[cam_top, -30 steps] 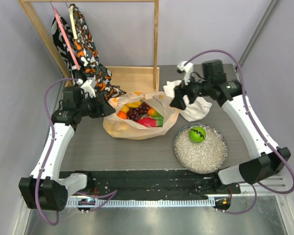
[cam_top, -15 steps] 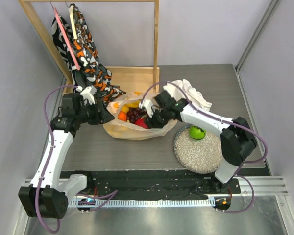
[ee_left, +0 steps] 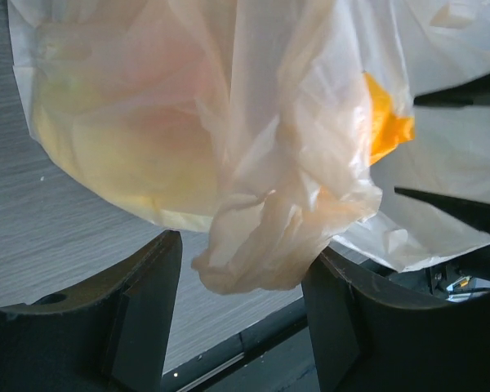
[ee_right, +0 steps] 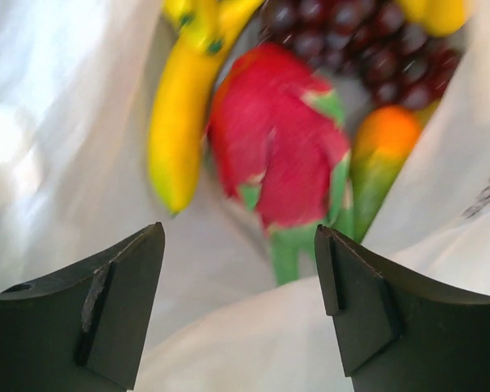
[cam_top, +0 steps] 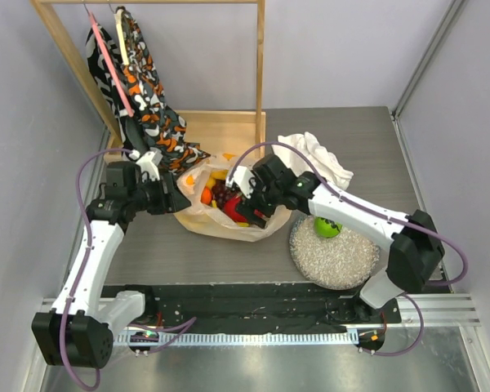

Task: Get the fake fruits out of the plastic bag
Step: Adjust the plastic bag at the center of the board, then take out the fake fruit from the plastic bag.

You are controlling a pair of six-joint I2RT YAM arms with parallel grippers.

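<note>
The plastic bag (cam_top: 202, 222) lies mid-table (cam_top: 147, 253), mouth up, with the fake fruits (cam_top: 222, 194) inside. The left gripper (ee_left: 245, 282) is part open around a bunched fold at the bag's left edge. The right gripper (ee_right: 238, 253) hangs over the bag mouth, jaws apart and empty. A pink dragon fruit (ee_right: 278, 155), a banana (ee_right: 178, 122) and dark grapes (ee_right: 343, 37) lie just beyond its fingers. A green ball (cam_top: 327, 226) rests on the plate (cam_top: 335, 265) right of the bag.

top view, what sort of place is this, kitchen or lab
Probably a robot lab test cell, not a home: a left arm and right arm bolted to a grey table, plain walls close around it, and staged fake fruits in a plastic bag.
</note>
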